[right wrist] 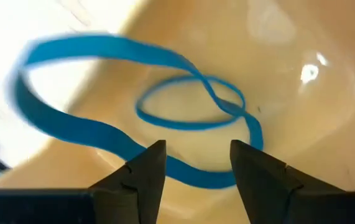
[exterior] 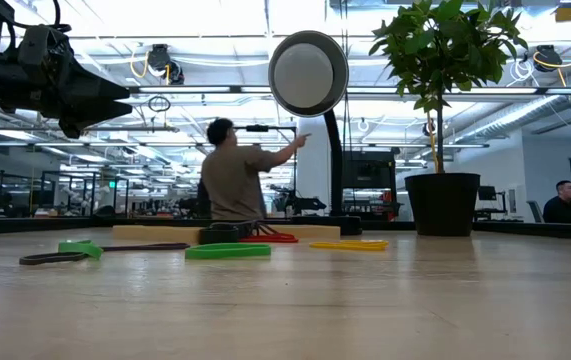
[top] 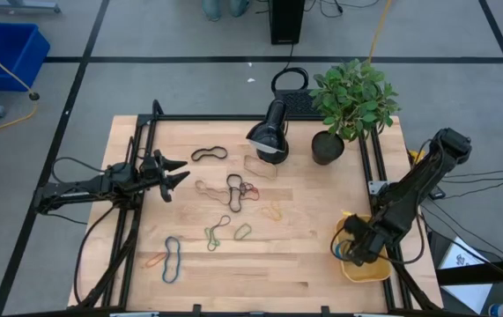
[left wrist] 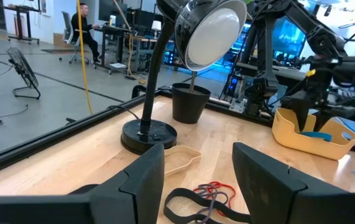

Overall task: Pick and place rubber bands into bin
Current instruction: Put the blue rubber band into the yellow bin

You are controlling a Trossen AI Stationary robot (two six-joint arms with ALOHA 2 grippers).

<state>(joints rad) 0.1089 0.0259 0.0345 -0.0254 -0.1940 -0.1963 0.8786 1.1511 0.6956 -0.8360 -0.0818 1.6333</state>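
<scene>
From above, the right gripper (top: 354,246) of the dark two-armed robot hangs over the small shallow yellow-orange plastic bin (top: 367,267) at the right front corner of the pale wooden table (top: 304,255), while the left gripper (top: 173,173) waits, fingers spread, over the table's left side. Thin rubber bands lie scattered across the middle of the table, well apart from the bin: a black loop (top: 209,154), a tan loop (top: 260,165), a dark tangle with a red band (top: 240,188), a yellow loop (top: 272,211), green loops (top: 243,232), and a blue loop (top: 173,260) beside an orange one (top: 155,260) near the front left. At table height, the left gripper (exterior: 115,95) hovers high at the picture's left; green bands (exterior: 228,251), a red band (exterior: 270,238) and a yellow band (exterior: 350,244) lie flat before a black desk lamp (exterior: 309,75) and a potted green plant (exterior: 443,120), with a seated person (exterior: 235,175) in the room beyond. From the left wrist, its open fingers (left wrist: 137,180) frame the red band (left wrist: 217,188) and tan band (left wrist: 177,158), the bin (left wrist: 301,134) far across with the right arm over it. From the right wrist, the open fingers (right wrist: 146,174) stand just above a twisted blue rubber band (right wrist: 102,134) lying in the bin (right wrist: 289,81), the band's near edge passing between the tips, ungripped.
</scene>
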